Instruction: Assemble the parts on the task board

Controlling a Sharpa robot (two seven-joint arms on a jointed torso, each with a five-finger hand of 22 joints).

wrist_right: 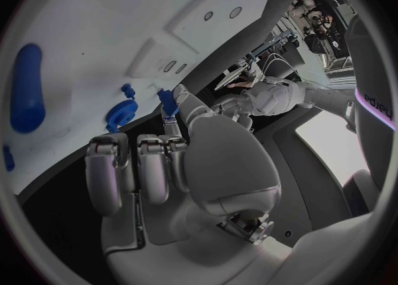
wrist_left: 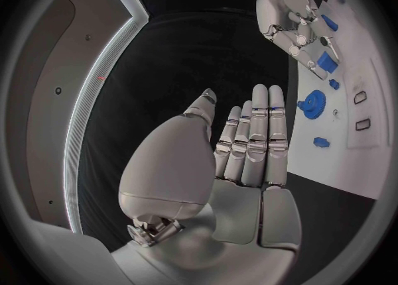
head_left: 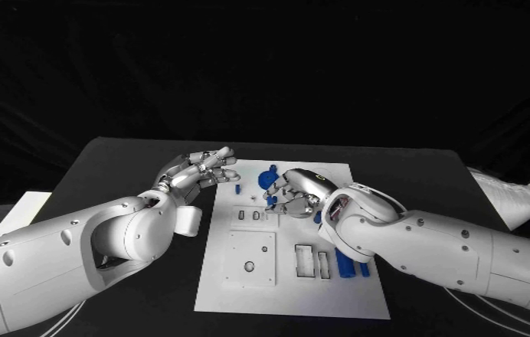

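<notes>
The right hand [head_left: 292, 193] is hovering over the far part of the task board [head_left: 289, 299], and from its own wrist view it looks like it's pinching a small blue part [wrist_right: 168, 101] between thumb and fingertip, with the other fingers curled in. The blue gear [head_left: 269, 177] is lying on the board just beyond those fingertips, and a tiny blue peg [wrist_left: 322, 142] is sitting a little off to the left hand's side of it. A couple of longer blue pins [head_left: 351, 264] are resting behind the right hand, down by its forearm.

The left hand [head_left: 202, 168] is just waiting beside the board's edge over the black worktop [head_left: 122, 168], flat, fingers straight and together, holding nothing.

My guess is the step in hand is seating that pinched part into a slot near the gear. To do it well I'd be keeping the part upright, lining it up right over the hole before lowering, and going slow, since the grip is small and a tilt could jam it. I can't tell which hole it's meant for.
</notes>
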